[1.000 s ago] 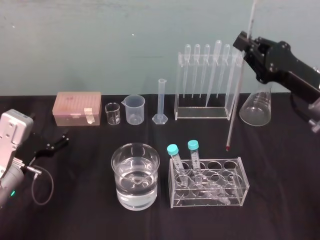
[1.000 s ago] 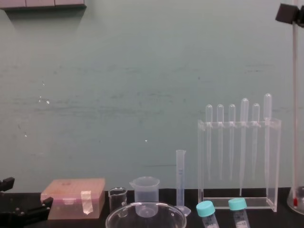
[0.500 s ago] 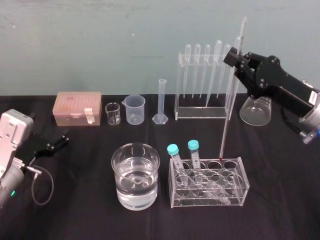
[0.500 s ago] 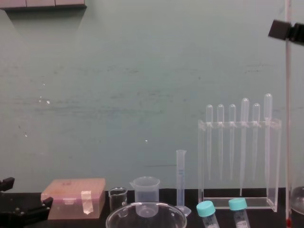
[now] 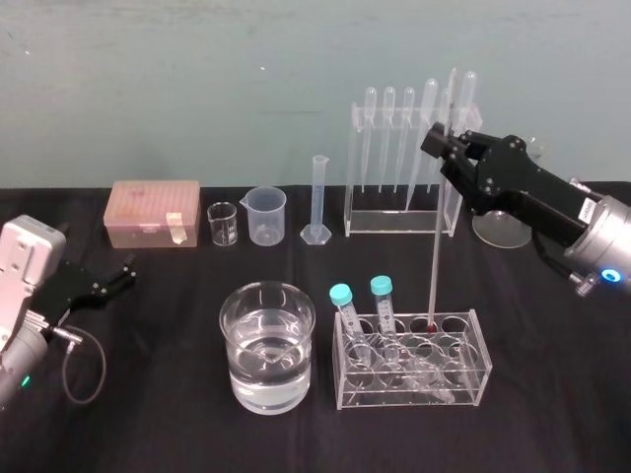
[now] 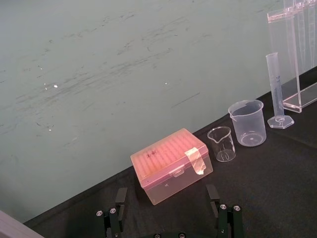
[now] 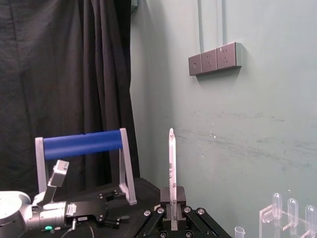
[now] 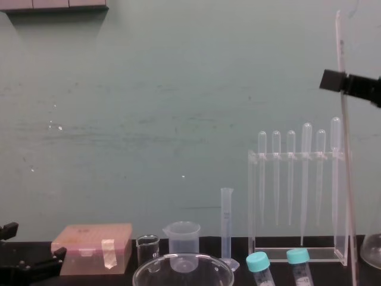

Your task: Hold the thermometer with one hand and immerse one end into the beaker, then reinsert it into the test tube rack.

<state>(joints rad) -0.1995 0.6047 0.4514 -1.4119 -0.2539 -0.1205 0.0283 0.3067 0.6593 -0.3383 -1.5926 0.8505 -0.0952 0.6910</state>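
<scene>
Now, step: the reinsertion into the low rack, by my reading.
Right gripper: the right gripper point(image 5: 444, 141) is closed on the thermometer point(image 5: 435, 246), its pads pinching the rod in the upper part.
Thermometer: nearly upright, leaning slightly; the whitish end stands above the gripper, and the long lower part hangs well below it.
Red tip: far under the gripper, at the back row of the low rack point(image 5: 475, 370); I cannot tell whether it is above a hole or just inside one.
Beaker: the beaker point(image 5: 298, 372), part full of clear liquid, sits well below the gripper, off to its left and nearer the robot, apart from the tip.
Rack: the rack point(image 5: 394, 223) stands just behind the gripper, a little to its left, with pipettes point(image 5: 388, 138) hanging in it.
Left gripper: the left gripper point(image 5: 111, 279) lies parked on the table far to the left, fingers spread and holding nothing.
Next move: likely a further descent roughly in place, with the tip going down into a hole of the low rack, then the release of the rod.
Care: the rod is thin glass and gripped high, so the tip may swing; slow travel and a firm hold seem wise.
</scene>
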